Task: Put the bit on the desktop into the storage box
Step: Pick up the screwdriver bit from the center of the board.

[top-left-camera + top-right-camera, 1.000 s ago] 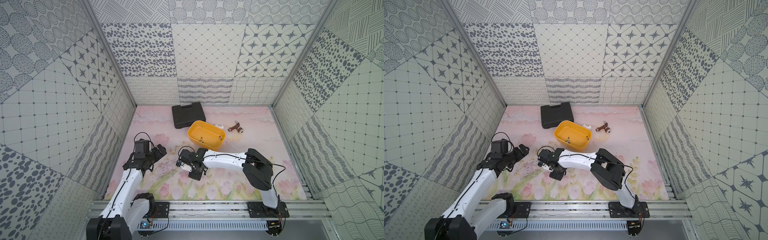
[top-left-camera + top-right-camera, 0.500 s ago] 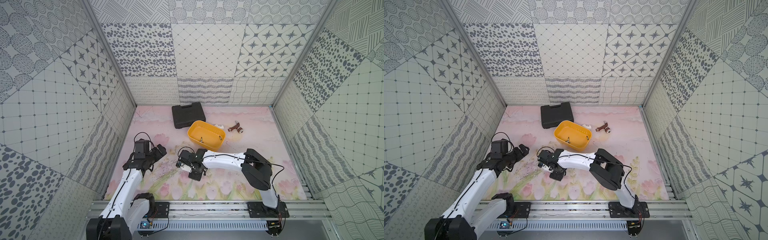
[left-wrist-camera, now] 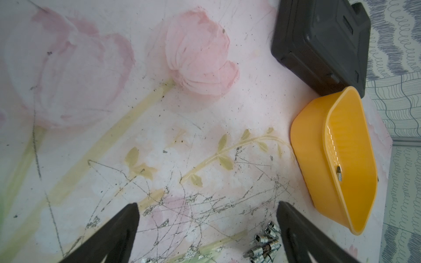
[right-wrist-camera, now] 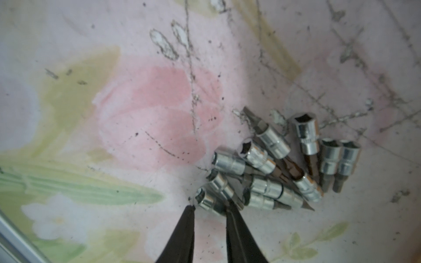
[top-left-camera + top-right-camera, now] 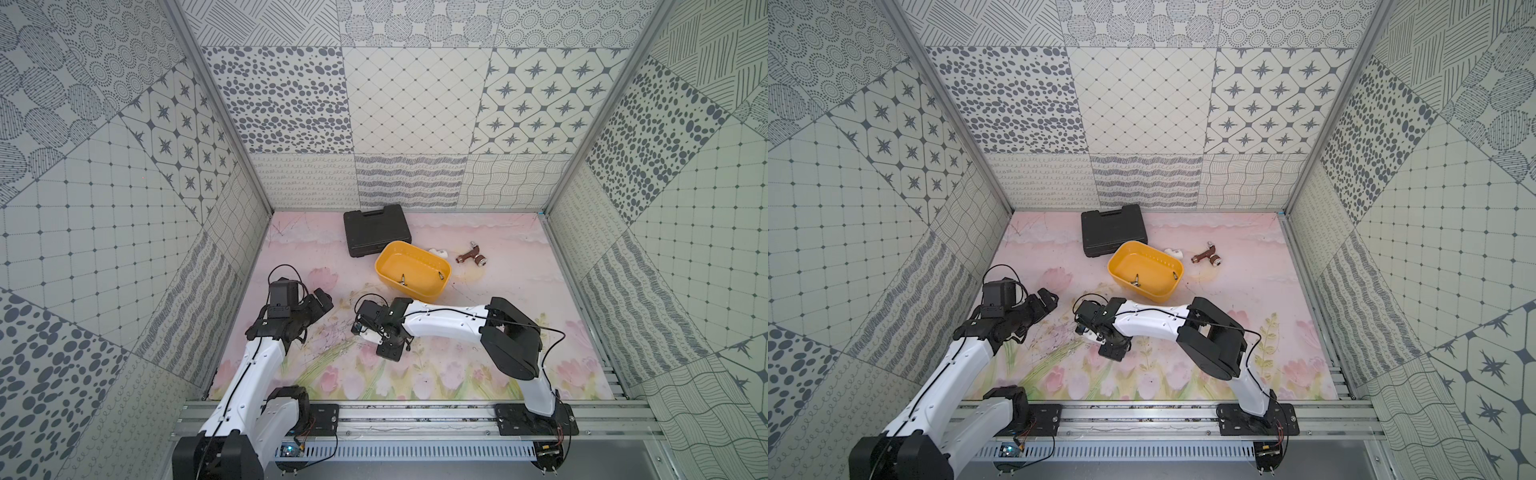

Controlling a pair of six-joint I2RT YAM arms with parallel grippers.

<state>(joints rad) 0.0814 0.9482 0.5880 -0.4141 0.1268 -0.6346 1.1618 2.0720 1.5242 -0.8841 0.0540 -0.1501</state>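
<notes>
Top views: scuffed pink tulip-print desktop (image 5: pixel 457 374) w/ patterned grey-white walls (image 5: pixel 415 124) around.

From my station, the tool case (image 5: pixel 376 230) sits at the back of the counter (image 5: pixel 515 270). The storage box (image 5: pixel 419 293) is just in front of it, to the right, with two bits (image 5: pixel 402 279) inside. A loose pile of bits (image 4: pixel 273 164) lies nearer me and left of the box, between both arms. One bit (image 4: pixel 205 200) at the pile's edge sits between the right gripper (image 4: pixel 209 207) tips.

Open mat (image 3: pixel 227 182) lies between bits (image 3: pixel 265 247) and storage box (image 3: pixel 307 159).
</notes>
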